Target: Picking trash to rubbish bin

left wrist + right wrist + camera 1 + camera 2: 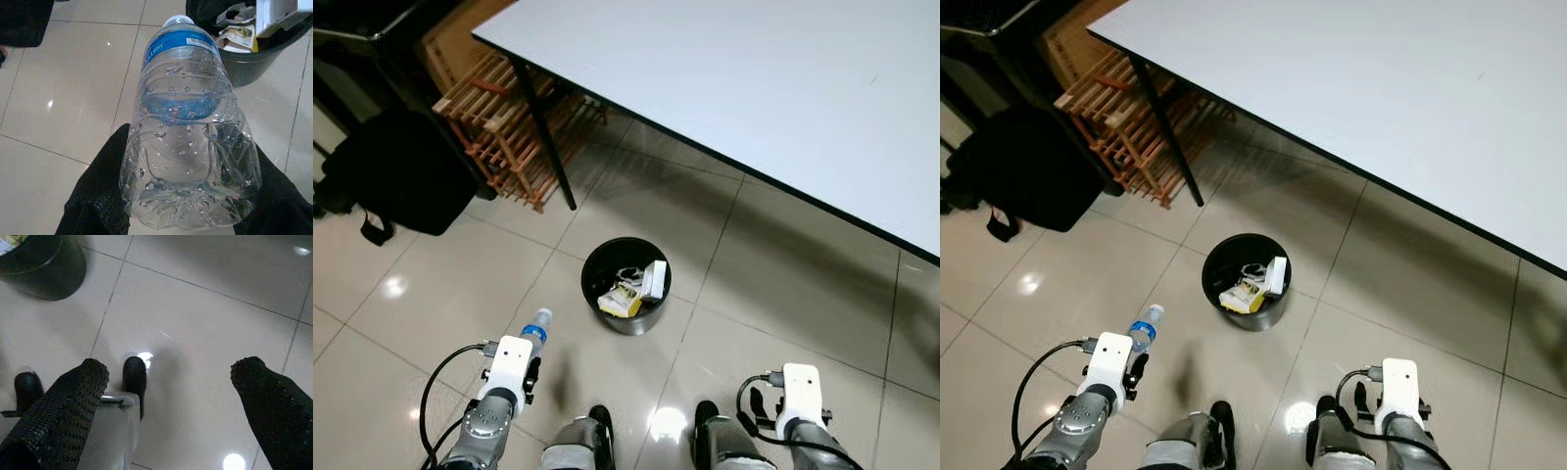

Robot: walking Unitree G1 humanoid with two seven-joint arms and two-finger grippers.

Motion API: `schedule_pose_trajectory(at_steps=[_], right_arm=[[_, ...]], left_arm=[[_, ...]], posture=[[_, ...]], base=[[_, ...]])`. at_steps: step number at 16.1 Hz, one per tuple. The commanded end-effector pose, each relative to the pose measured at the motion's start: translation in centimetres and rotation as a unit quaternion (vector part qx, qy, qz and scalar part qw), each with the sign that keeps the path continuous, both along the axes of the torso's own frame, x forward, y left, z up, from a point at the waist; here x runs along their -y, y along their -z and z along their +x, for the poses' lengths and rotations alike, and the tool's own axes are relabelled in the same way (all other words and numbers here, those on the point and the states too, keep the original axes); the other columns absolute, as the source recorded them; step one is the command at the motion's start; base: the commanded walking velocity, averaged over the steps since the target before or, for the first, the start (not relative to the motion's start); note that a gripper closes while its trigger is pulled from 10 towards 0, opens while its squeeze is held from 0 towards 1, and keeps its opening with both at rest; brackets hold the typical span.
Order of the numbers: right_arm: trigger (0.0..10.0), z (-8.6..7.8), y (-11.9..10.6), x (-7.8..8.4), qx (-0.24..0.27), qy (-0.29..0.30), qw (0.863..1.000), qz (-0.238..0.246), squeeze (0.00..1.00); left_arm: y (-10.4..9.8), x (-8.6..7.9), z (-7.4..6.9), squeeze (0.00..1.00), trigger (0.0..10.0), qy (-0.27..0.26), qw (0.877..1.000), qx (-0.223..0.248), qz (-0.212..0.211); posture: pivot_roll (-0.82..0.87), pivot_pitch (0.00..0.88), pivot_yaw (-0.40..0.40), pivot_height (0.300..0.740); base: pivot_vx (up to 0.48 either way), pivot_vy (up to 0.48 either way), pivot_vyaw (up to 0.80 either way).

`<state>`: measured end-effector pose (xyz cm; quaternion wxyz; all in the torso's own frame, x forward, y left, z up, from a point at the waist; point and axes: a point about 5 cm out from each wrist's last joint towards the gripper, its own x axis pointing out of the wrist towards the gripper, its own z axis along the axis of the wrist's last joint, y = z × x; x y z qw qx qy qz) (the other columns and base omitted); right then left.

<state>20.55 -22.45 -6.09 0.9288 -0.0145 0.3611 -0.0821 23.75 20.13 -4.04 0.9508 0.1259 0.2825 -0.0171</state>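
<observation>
my left gripper (pixel 188 205) clamped a clear water bottle (pixel 188 127) just short of the black rubbish bin (pixel 626 285) rim; right gripper (pixel 171 396) hung open over bare tile floor (pixel 773 294).

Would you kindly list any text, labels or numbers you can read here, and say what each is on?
"ter": white letters, the end of a cut-off word, on the blue label of the bottle held in the left gripper.
Barcode on the same label: digits too small to read.
Yellow packet and white box in the bin: print too small to read.
</observation>
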Motion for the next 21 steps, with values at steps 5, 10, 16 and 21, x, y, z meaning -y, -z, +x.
schedule_pose_trajectory(at_steps=[5,10,16,21], right_arm=[[10.0,-0.9,0.6,-0.3,-0.016,-0.007,1.000,0.005,0.00],[10.0,-1.1,0.7,-0.2,-0.019,-0.009,1.000,0.002,0.00],[10.0,-0.9,0.6,-0.3,-0.021,-0.014,1.000,0.003,0.00],[10.0,-0.9,0.6,-0.4,-0.021,-0.014,1.000,0.006,0.00]], left_arm=[[0.9,-0.5,-1.3,0.00,10.0,-0.007,0.999,-0.031,0.010],[1.1,-0.4,-1.5,0.00,10.0,-0.006,0.999,-0.033,0.012],[0.7,0.6,-0.5,0.00,10.0,0.010,0.999,-0.028,0.011],[0.5,1.3,0.0,0.00,10.0,0.021,0.999,-0.025,0.008]], posture=[[0.05,0.254,0.112,0.740],[0.06,0.287,0.104,0.740],[0.06,0.311,0.099,0.740],[0.06,0.320,0.101,0.740]], base=[[0.000,0.000,0.00],[0.000,0.000,0.00],[0.087,0.000,0.00],[0.274,0.000,0.00]])
